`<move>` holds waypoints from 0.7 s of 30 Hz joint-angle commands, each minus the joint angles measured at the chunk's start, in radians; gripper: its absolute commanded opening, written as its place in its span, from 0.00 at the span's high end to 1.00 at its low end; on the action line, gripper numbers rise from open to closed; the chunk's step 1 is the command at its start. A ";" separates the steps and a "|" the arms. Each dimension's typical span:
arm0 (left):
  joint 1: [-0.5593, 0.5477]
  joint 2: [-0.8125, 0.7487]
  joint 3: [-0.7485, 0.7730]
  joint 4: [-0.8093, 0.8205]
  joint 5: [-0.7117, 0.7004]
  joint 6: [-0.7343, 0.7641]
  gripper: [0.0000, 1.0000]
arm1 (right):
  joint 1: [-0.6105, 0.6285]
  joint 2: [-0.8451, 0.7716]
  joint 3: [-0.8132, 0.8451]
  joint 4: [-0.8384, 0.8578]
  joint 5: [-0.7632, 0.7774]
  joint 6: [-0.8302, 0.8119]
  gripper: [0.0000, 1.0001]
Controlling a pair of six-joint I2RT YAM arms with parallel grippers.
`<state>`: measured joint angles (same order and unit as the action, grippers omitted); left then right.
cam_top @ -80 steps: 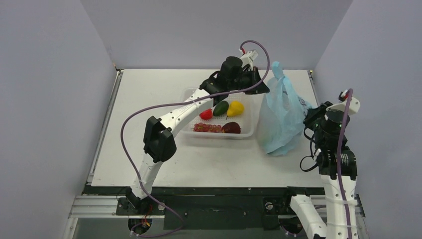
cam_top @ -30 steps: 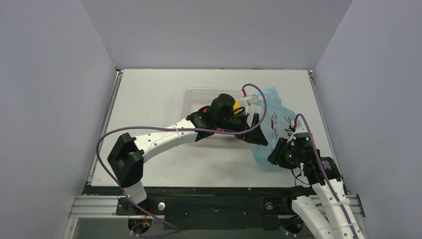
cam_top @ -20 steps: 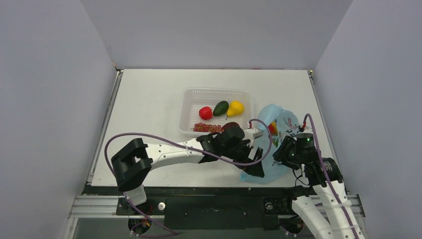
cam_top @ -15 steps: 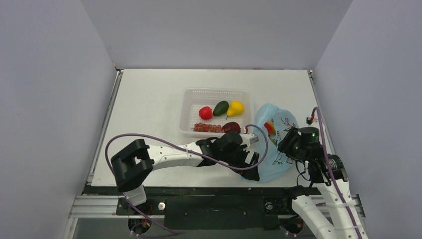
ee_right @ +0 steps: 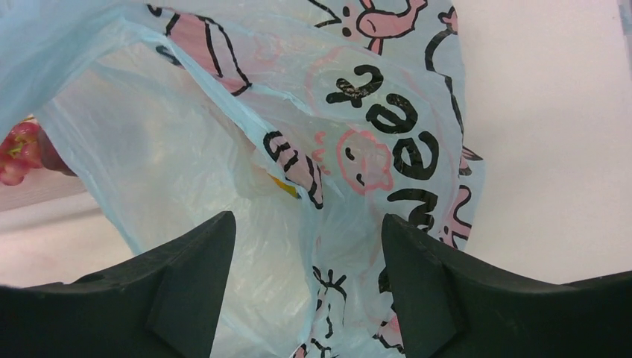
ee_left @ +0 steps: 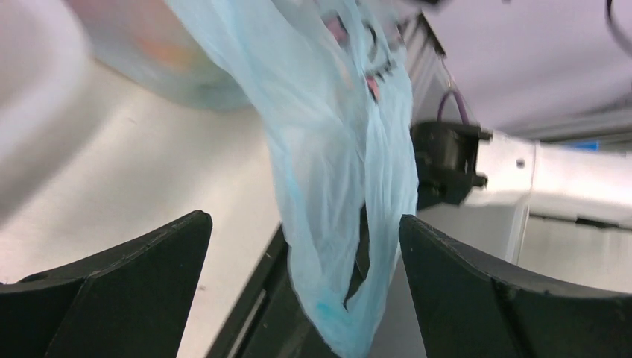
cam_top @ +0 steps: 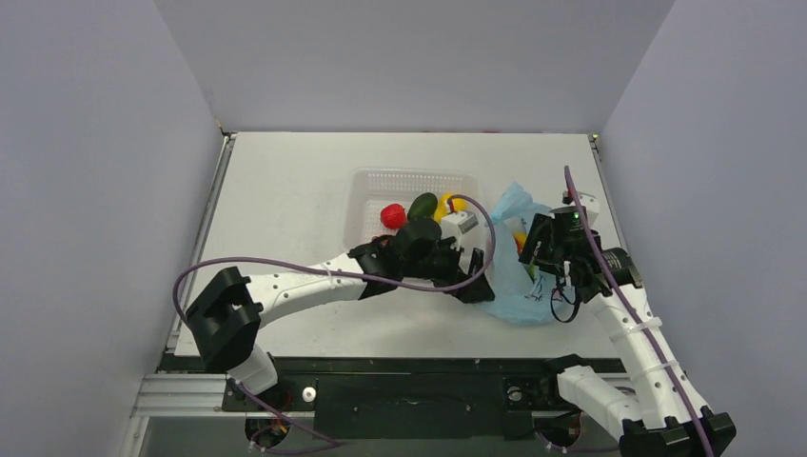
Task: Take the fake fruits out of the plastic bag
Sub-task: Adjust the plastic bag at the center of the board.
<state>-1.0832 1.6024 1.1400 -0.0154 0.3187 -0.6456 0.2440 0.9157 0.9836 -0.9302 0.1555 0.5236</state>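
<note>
The plastic bag (cam_top: 514,276) is light blue film with pink-and-black cartoon prints, and it lies slumped on the table right of the basket. A bit of yellow and red of the fake fruits (cam_top: 520,238) shows in its mouth; the rest are hidden by the film. My left gripper (cam_top: 479,286) is open at the bag's near-left edge. In the left wrist view a twisted strip of the bag (ee_left: 339,179) hangs between the wide jaws of the left gripper (ee_left: 303,220), touching neither. My right gripper (ee_right: 307,220) is open over the bag's printed side (ee_right: 387,142), at its right edge (cam_top: 535,249).
A white perforated basket (cam_top: 371,183) stands left of the bag and holds a red strawberry-like fruit (cam_top: 391,215), a dark green avocado (cam_top: 423,205) and a yellow pear (cam_top: 443,206). The left arm lies across its near side. Red grapes (ee_right: 16,145) show past the bag.
The bag went from hanging upright to lying slumped on the table. The left arm swung down to the near edge, then back toward the basket. The right gripper moved down and its jaws widened.
</note>
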 commanded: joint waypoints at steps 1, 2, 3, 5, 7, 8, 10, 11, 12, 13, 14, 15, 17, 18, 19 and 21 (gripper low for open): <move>0.108 -0.034 0.071 0.054 0.016 0.001 0.03 | 0.011 0.018 0.028 0.026 0.084 -0.046 0.31; 0.131 -0.022 0.088 0.058 0.039 -0.010 0.03 | 0.015 0.030 0.024 0.023 0.097 -0.047 0.30; 0.142 -0.014 0.099 0.057 0.051 -0.014 0.03 | 0.018 0.036 0.020 0.023 0.102 -0.049 0.30; 0.161 0.015 0.142 0.055 0.078 -0.021 0.03 | 0.033 0.048 0.012 0.021 0.123 -0.051 0.29; 0.167 0.043 0.196 0.055 0.085 -0.023 0.03 | 0.052 0.058 0.011 0.015 0.175 -0.049 0.28; 0.167 0.075 0.211 0.052 0.088 -0.024 0.03 | 0.066 0.065 0.010 0.009 0.193 -0.046 0.28; 0.162 0.136 0.262 0.034 0.094 -0.031 0.03 | 0.083 0.073 0.010 0.000 0.238 -0.041 0.28; 0.160 0.156 0.284 0.036 0.100 -0.040 0.03 | 0.087 0.075 0.008 -0.002 0.257 -0.039 0.28; 0.150 0.191 0.293 0.043 0.112 -0.043 0.03 | 0.093 0.078 0.008 -0.004 0.265 -0.035 0.28; 0.144 0.221 0.310 0.054 0.117 -0.047 0.03 | 0.097 0.080 0.004 -0.005 0.280 -0.035 0.28; 0.131 0.233 0.317 0.059 0.117 -0.047 0.03 | 0.102 0.081 0.001 -0.006 0.287 -0.032 0.28; 0.124 0.259 0.333 0.066 0.113 -0.048 0.03 | 0.103 0.082 0.000 -0.007 0.303 -0.028 0.28; 0.110 0.295 0.360 0.060 0.097 -0.049 0.03 | 0.103 0.086 -0.002 -0.008 0.322 -0.024 0.28; 0.105 0.304 0.365 0.060 0.091 -0.050 0.04 | 0.102 0.089 -0.002 -0.009 0.334 -0.017 0.29; 0.104 0.317 0.370 0.064 0.074 -0.051 0.07 | 0.103 0.091 -0.001 -0.010 0.354 -0.014 0.30; 0.103 0.334 0.375 0.071 0.051 -0.048 0.15 | 0.100 0.104 -0.003 -0.010 0.376 -0.004 0.32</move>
<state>-0.9718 1.9186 1.4498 0.0128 0.3965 -0.6937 0.3420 1.0031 0.9813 -0.9386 0.4263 0.4938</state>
